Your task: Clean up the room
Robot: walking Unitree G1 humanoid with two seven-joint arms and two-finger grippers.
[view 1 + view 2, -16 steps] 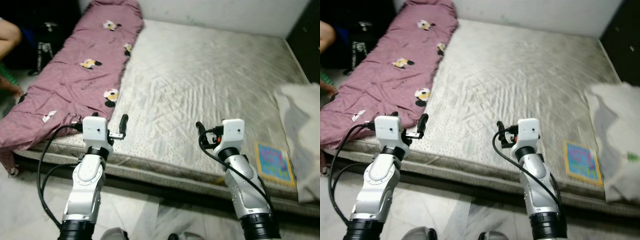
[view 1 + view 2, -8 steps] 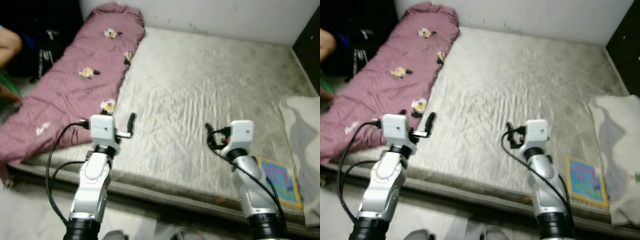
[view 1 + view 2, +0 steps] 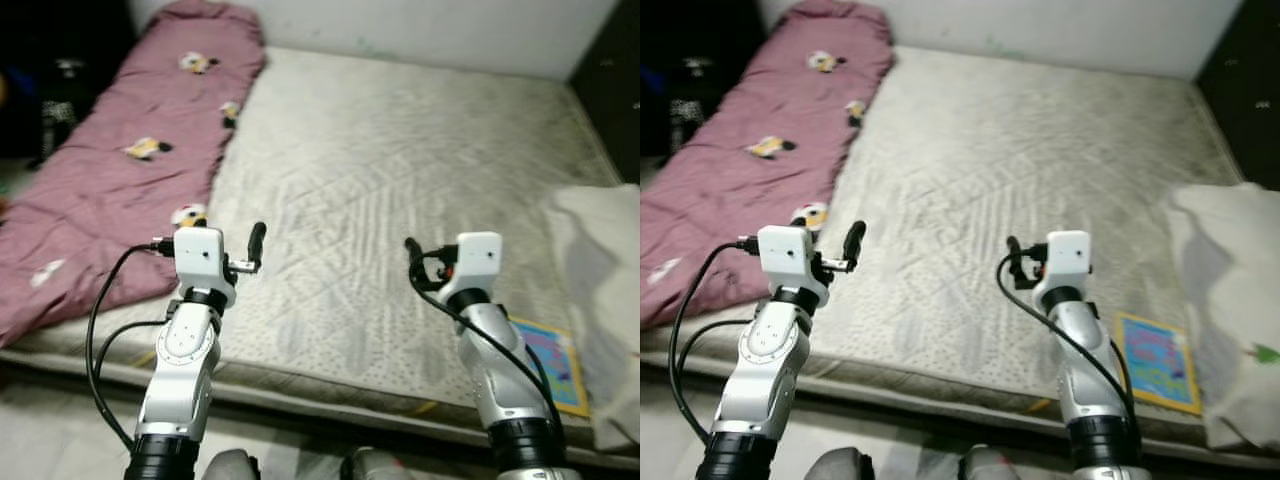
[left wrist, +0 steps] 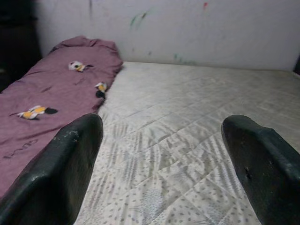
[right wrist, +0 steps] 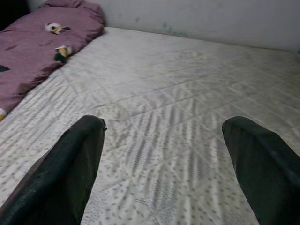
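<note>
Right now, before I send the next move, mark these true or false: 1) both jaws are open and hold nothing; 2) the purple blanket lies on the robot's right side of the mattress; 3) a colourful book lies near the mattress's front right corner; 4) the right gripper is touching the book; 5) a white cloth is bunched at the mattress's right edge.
1) True. The left gripper and the right gripper both have their jaws spread wide, with bare mattress between them.
2) False. The purple blanket lies along the robot's left side.
3) True. The book lies flat there.
4) False. The right gripper hangs apart from the book, over bare mattress.
5) True. The white cloth lies next to the book.
</note>
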